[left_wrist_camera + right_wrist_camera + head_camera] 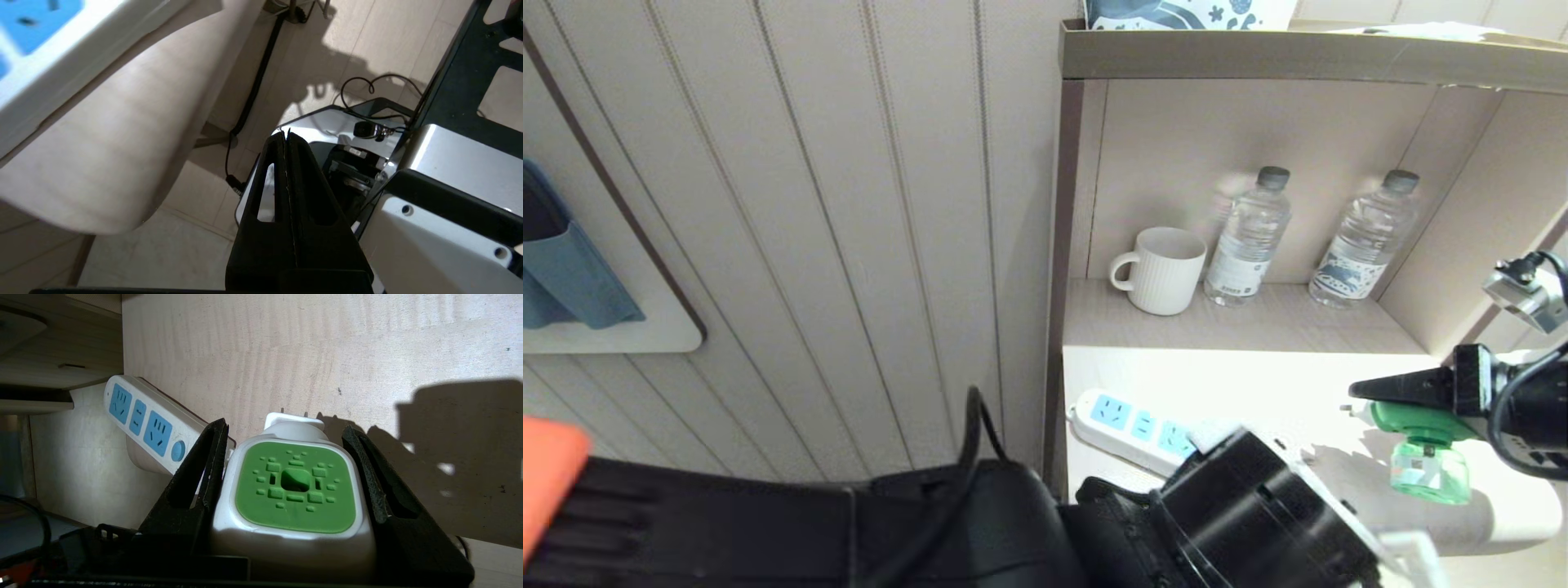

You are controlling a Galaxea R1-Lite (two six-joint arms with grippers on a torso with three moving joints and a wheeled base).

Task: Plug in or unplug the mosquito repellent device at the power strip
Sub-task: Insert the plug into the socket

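Above desk — right claw grips mosquito repellent device, green-capped, prongs bare | left claw closed, empty

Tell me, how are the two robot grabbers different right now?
The right gripper is clamped on the mosquito repellent device, one finger on each side; the left gripper holds nothing. The right gripper's fingers stand apart around that white and green body; the left gripper's fingers are pressed together. The right gripper hangs over the tabletop; the left gripper is off its edge, above the floor. Both have black fingers.
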